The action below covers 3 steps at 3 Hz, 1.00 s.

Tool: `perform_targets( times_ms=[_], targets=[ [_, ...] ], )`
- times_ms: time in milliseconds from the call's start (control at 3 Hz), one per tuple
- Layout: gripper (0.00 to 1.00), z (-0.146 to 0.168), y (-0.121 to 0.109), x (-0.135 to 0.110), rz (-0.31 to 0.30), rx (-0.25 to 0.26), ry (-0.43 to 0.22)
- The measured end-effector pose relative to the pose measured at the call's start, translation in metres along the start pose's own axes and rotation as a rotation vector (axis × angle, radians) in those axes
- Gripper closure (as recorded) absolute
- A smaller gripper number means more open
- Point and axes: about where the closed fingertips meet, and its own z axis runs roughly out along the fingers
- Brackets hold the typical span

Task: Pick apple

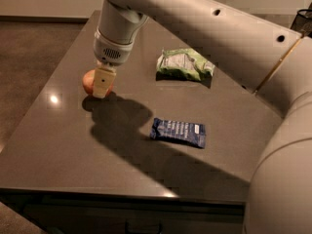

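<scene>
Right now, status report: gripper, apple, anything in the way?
Copy: gripper low over table, at the apple. Fruit held just above table, partly hidden behind gripper. Nothing blocking: green bag, blue packet off to the right.

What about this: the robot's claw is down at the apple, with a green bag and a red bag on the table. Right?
Not quite. The camera view shows the gripper down at the apple and a green bag on the table, but the other bag is blue, not red.
</scene>
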Motion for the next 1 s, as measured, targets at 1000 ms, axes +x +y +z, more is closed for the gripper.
perform_targets(
  times_ms=[1000],
  targets=[
    [1.0, -0.097, 0.013, -0.034, -0.12, 0.009, -0.102]
  ],
)
